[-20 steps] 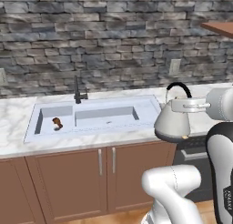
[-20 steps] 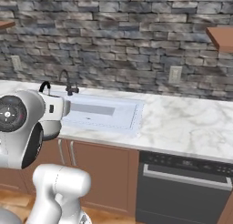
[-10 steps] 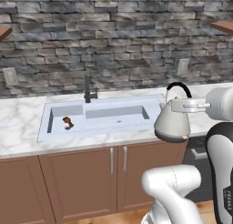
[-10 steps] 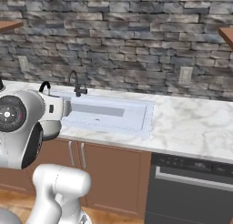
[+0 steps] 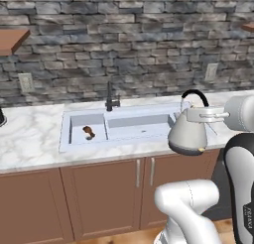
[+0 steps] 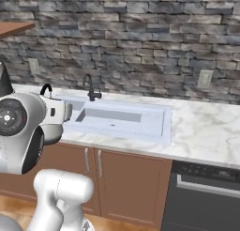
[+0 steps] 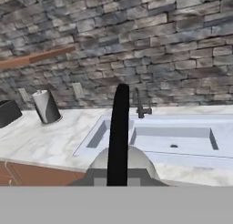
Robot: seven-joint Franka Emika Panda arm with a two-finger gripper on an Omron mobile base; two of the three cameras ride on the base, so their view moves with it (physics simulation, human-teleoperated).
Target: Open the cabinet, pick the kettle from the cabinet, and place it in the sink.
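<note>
Now you're mid-carry — tool [image 5: 206, 114] clamped on the squat silver-grey kettle [image 5: 187, 134]; swing it left over the pale rectangular sink [image 5: 130, 125], then lower.

The robot's glossy white plastic arm [image 5: 188, 203] is built of fat, rounded tubular links with smooth curved elbows. In the left base view a thick bent white link sits low, and at the right edge a tall white link [image 5: 245, 188] is edged by a dark grey band and carries small dark lettering, too small to read. Above it is a rounded white joint housing [image 5: 241, 113]. In the right base view a large white drum-shaped joint [image 6: 18, 131] shows a round black end cap [image 6: 11, 117] with a ring of small pale markings and a red dot, bordered by a black seam.
</note>
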